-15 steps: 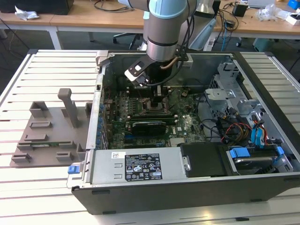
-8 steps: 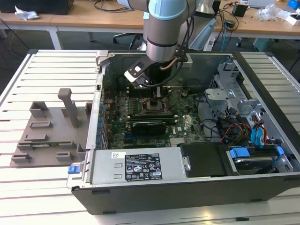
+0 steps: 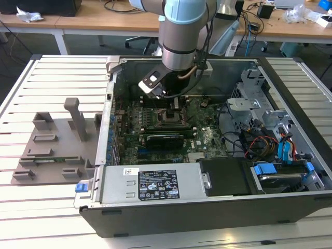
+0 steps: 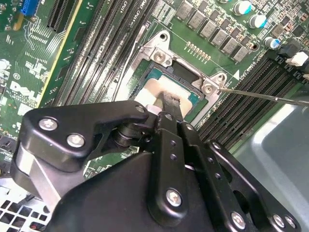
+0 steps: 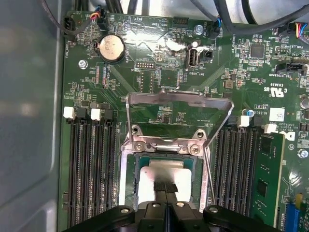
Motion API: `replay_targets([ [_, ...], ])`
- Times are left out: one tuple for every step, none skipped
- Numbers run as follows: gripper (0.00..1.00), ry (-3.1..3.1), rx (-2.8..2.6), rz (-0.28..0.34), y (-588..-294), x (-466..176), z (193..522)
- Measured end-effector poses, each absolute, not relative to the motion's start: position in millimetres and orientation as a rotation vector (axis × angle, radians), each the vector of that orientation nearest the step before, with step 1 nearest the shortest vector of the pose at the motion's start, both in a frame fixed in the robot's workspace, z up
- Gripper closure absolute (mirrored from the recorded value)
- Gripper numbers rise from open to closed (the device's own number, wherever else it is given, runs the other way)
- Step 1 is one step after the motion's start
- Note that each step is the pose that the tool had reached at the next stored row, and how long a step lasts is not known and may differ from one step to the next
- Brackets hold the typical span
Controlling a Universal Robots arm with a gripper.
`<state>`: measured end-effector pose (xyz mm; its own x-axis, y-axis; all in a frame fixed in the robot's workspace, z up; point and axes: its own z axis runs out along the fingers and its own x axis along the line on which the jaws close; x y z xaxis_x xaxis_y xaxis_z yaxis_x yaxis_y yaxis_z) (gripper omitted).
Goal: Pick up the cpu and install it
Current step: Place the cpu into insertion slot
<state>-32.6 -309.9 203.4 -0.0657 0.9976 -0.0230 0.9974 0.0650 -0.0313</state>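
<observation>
The pincer is seen with its 2 tips pressed close together, resting on top of the cpu. The cpu is laid inside the socket frame, with the metal bracket lifted open beyond it. The putting-in step is judged nearly done. A soft, straight touch is called for.

cpu — matt silvery metal
</observation>
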Motion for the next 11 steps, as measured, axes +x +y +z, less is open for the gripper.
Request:
replay_targets([
  [0.89, -2.289, -2.144, 0.06, -309.9, -31.5, 203.1],
  [0.89, -2.289, -2.144, 0.059, -309.8, -29.7, 202.8],
  [0.89, -2.289, -2.144, 0.059, -309.8, -28.3, 202.8],
  [0.89, -2.289, -2.144, 0.059, -309.9, -27.3, 202.8],
  [0.89, -2.289, -2.144, 0.059, -309.9, -26.5, 202.8],
  [0.89, -2.289, -2.144, 0.059, -309.8, -26.2, 202.8],
  [0.89, -2.289, -2.144, 0.059, -309.8, -25.9, 203.1],
  [0.89, -2.289, -2.144, 0.058, -309.7, -25.7, 203.8],
  [0.89, -2.289, -2.144, 0.054, -309.4, -25.4, 204.9],
  [0.89, -2.289, -2.144, 0.056, -309.4, -25.4, 206.9],
  [0.89, -2.289, -2.144, 0.059, -309.7, -25.6, 210.5],
])
